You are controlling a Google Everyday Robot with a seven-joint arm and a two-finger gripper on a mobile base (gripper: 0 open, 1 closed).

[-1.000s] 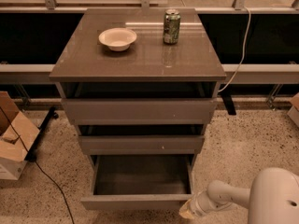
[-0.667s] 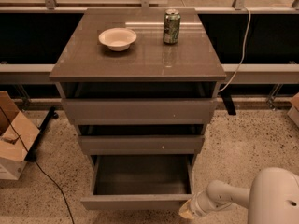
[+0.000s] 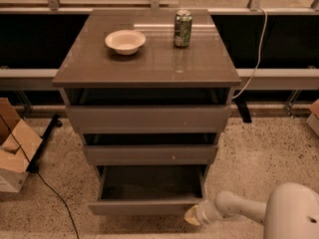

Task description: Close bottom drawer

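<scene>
Change over the last second is slight in the camera view: the bottom drawer (image 3: pixel 147 206) stands pulled well out toward the near side, though a little less than a moment ago. The claw (image 3: pixel 192 216) sits low at the near right, just beside the right corner of the drawer front. The claw is clenched; whether it touches the front cannot be told, but the closing push seems to have begun to take effect; bowl (image 3: pixel 125 41) and can (image 3: pixel 183 29) rest unmoved on the bench (image 3: pixel 149 66).
</scene>
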